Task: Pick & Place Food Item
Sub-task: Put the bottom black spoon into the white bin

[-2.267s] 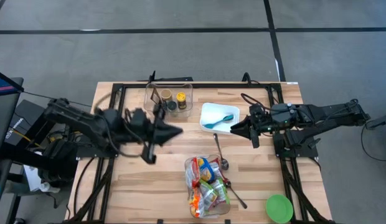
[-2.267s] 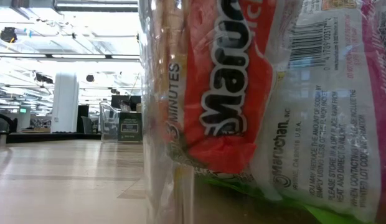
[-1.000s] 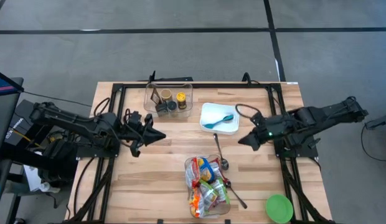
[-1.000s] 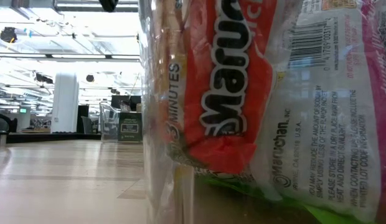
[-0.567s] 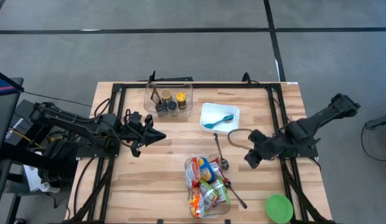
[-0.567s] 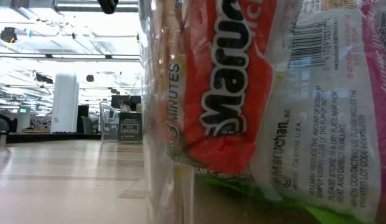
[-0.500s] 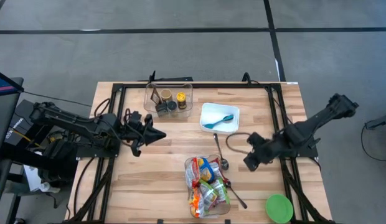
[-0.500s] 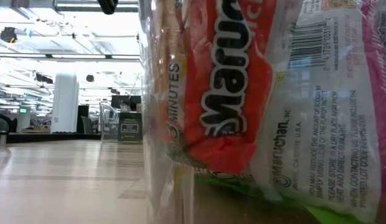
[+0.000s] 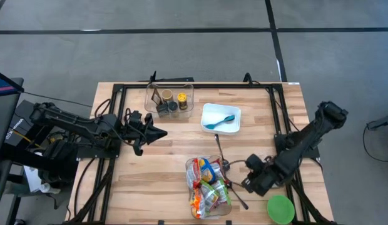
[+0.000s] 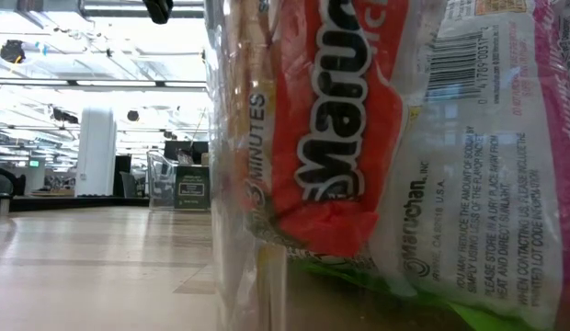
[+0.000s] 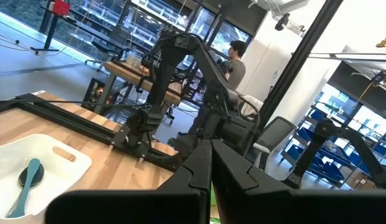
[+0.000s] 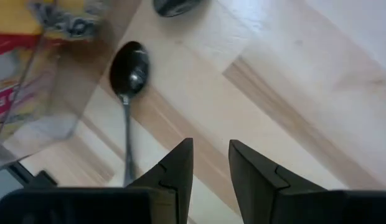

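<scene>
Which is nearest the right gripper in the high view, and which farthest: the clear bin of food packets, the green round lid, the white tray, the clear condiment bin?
From the right gripper:
1. Clear bin of food packets, on the side toward the table's middle; green round lid, at the near right corner. Too close to call.
2. White tray holding a teal spoon, farther up the table.
3. Clear condiment bin, far edge, left of the tray.

white tray holds teal spoon | clear box of jars at far edge | green lid near corner | two metal spoons on table
</scene>
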You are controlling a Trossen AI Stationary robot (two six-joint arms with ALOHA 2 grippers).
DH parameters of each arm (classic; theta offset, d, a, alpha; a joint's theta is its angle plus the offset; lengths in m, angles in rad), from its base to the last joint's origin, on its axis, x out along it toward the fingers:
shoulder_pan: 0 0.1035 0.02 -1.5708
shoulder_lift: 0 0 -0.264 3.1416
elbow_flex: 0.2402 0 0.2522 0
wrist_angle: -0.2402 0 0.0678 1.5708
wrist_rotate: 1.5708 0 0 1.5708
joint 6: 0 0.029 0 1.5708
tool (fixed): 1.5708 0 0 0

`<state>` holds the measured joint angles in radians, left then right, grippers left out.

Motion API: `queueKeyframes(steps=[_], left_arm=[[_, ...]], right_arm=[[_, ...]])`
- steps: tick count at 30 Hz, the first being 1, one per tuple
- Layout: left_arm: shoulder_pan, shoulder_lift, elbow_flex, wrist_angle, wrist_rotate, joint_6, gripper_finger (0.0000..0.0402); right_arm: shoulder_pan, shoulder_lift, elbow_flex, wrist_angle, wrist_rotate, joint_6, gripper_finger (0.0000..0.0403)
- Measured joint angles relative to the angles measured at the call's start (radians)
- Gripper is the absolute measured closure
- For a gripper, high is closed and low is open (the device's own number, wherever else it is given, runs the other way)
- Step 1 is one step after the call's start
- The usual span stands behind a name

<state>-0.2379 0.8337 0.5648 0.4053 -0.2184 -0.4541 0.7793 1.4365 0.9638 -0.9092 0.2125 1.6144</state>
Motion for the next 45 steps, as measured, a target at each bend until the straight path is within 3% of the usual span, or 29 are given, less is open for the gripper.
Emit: queueKeyframes(steps=[7,13,23,31,39,45], left_arm=[[0.0,0.0,0.0,-0.001,0.0,0.0,0.0402],[0.0,0.0,0.0,-0.001,0.001,0.0,0.0402],[0.0,0.0,0.0,-0.001,0.001,0.0,0.0402],[0.0,0.0,0.0,-0.001,0.002,0.0,0.0402],[0.0,0.0,0.0,-0.001,0.005,0.0,0.0402],[0.0,0.0,0.0,-0.001,0.004,0.0,0.0402]], right_arm=[[0.136,0.088,0.034,0.05,0.167,0.177,0.0307],[0.197,0.227,0.12,0.052,0.261,0.163,0.0328],[0.236,0.422,0.254,0.054,0.267,0.139,0.0364],[0.239,0.467,0.274,0.072,0.289,0.157,0.0382],[0.182,0.459,0.274,0.369,0.286,-0.14,0.04],[0.138,0.459,0.274,0.409,0.284,-0.185,0.0402]])
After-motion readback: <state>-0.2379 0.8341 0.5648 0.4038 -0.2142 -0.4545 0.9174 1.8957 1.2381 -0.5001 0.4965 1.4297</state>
